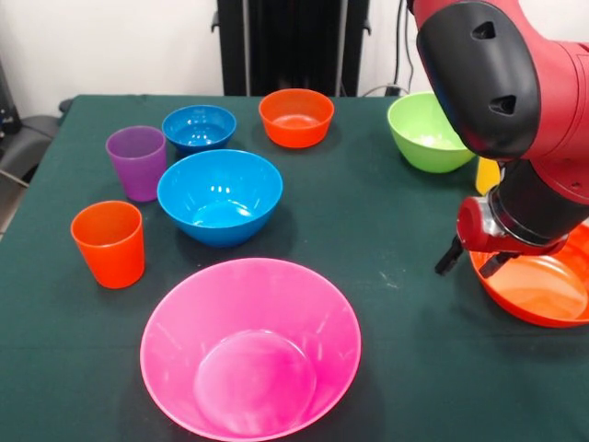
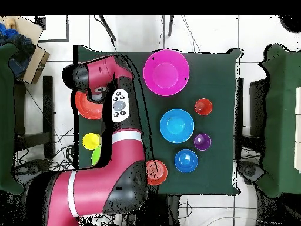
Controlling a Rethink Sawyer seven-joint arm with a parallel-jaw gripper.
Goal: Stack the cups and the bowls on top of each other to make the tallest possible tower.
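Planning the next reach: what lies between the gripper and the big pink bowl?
Only bare green tablecloth separates the gripper, at the large orange bowl's rim, from the pink bowl. The front view shows this; overhead, the arm covers the gripper.

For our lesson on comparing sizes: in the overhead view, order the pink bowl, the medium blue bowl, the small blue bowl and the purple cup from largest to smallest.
1. pink bowl
2. medium blue bowl
3. small blue bowl
4. purple cup

table [image 1: 386, 230] | dark green cloth | bowls [image 1: 220, 195], cups [image 1: 109, 243] apart
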